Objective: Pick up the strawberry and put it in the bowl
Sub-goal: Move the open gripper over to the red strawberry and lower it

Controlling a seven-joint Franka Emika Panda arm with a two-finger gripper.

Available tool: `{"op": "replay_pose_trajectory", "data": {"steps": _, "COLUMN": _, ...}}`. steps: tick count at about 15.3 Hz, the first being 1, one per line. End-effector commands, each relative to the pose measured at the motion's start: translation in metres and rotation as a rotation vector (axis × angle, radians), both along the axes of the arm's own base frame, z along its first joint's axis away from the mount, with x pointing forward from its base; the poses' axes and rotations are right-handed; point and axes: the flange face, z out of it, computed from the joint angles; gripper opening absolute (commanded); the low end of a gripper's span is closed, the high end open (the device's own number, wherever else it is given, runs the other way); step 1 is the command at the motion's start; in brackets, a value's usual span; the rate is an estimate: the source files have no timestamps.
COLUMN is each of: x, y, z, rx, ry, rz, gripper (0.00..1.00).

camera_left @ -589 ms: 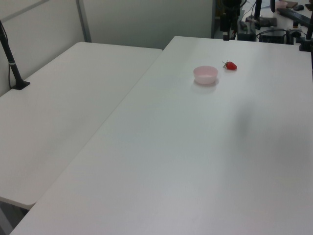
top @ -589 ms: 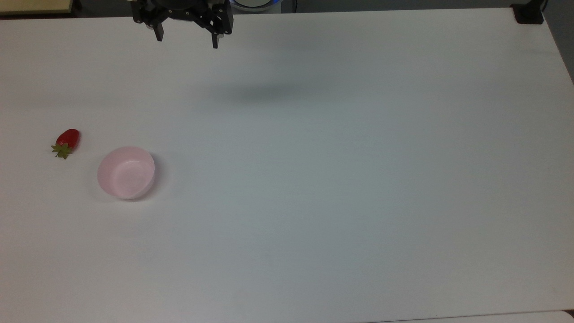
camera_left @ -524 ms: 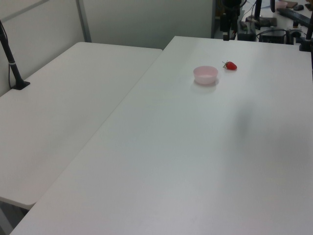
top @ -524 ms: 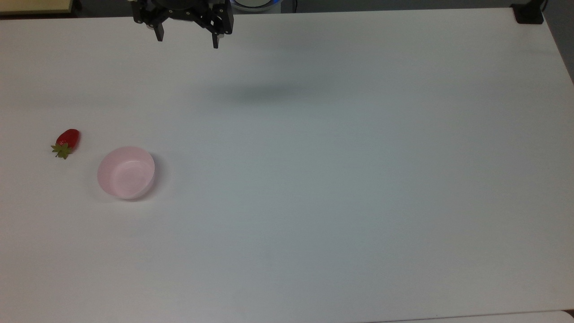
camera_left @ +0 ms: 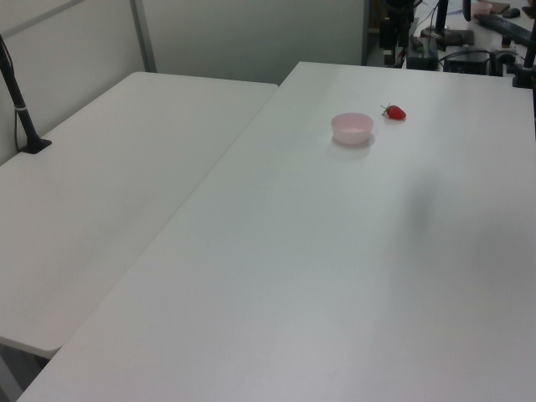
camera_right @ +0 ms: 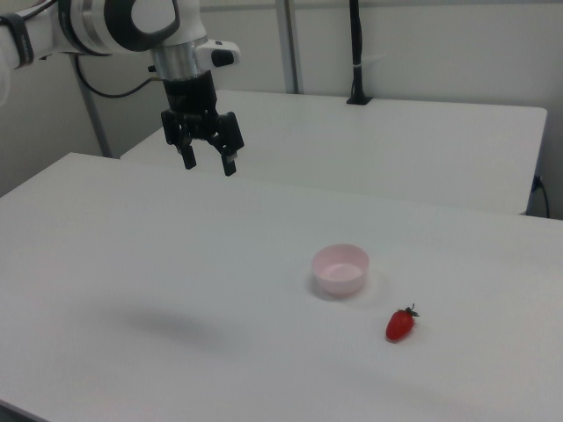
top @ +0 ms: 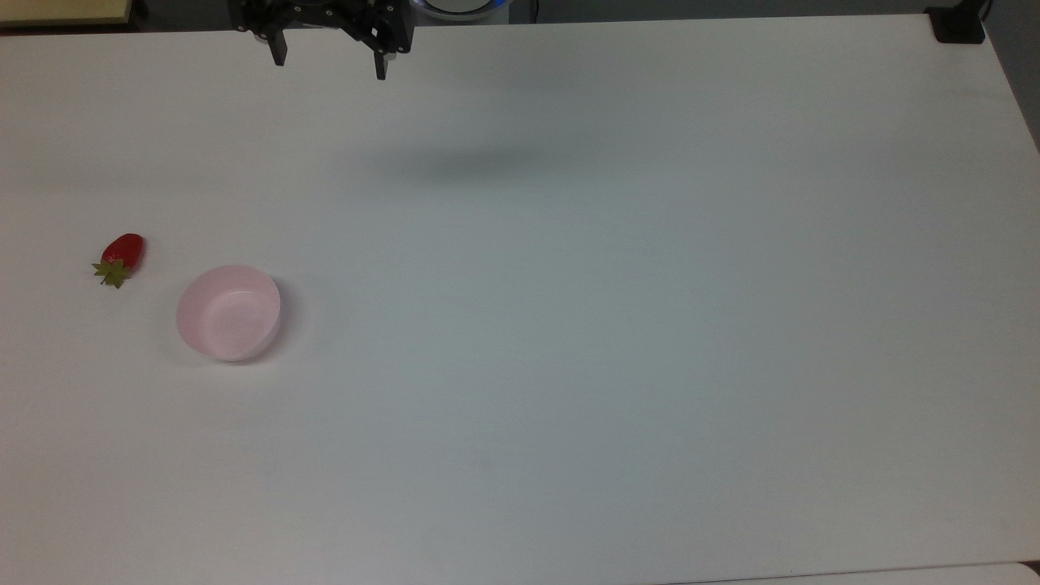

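A small red strawberry (top: 123,253) with a green leafy cap lies on the white table at the top view's left, also seen as strawberry (camera_right: 400,324) and strawberry (camera_left: 395,112). Just to its right in the top view stands the pale pink bowl (top: 230,313), upright and with nothing in it, bowl (camera_right: 340,269), bowl (camera_left: 352,127). My gripper (top: 329,67) hangs open high above the table's far edge in the top view, well away from both; in the right view the gripper (camera_right: 208,164) is up at the upper left with nothing between its black fingers.
A second white table (camera_left: 109,184) adjoins along the left view's left, with a black post (camera_left: 21,105) clamped at its edge. A black clamp (top: 957,26) sits at the top view's upper right corner. Cluttered equipment (camera_left: 469,50) lies beyond the table's far end in the left view.
The gripper has drifted a little toward the top view's upper left, staying open. Strawberry and bowl have not moved.
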Motion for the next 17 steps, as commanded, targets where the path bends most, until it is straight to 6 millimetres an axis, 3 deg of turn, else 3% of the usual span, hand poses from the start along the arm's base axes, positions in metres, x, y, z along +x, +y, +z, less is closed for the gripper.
{"op": "replay_pose_trajectory", "data": {"steps": 1, "x": -0.012, "y": -0.004, "z": 0.005, "rx": 0.022, "ry": 0.01, "rz": 0.01, "gripper": 1.0}}
{"op": "replay_pose_trajectory", "data": {"steps": 6, "x": -0.011, "y": -0.051, "z": 0.0, "rx": 0.025, "ry": 0.007, "rz": -0.053, "gripper": 1.0}}
{"op": "replay_pose_trajectory", "data": {"steps": 11, "x": -0.017, "y": -0.117, "z": 0.001, "rx": 0.016, "ry": -0.047, "rz": -0.093, "gripper": 1.0}}
{"op": "replay_pose_trajectory", "data": {"steps": 16, "x": -0.01, "y": -0.199, "z": -0.028, "rx": -0.014, "ry": -0.126, "rz": -0.134, "gripper": 1.0}}
{"op": "replay_pose_trajectory", "data": {"steps": 17, "x": -0.008, "y": -0.217, "z": -0.042, "rx": -0.016, "ry": -0.126, "rz": -0.125, "gripper": 1.0}}
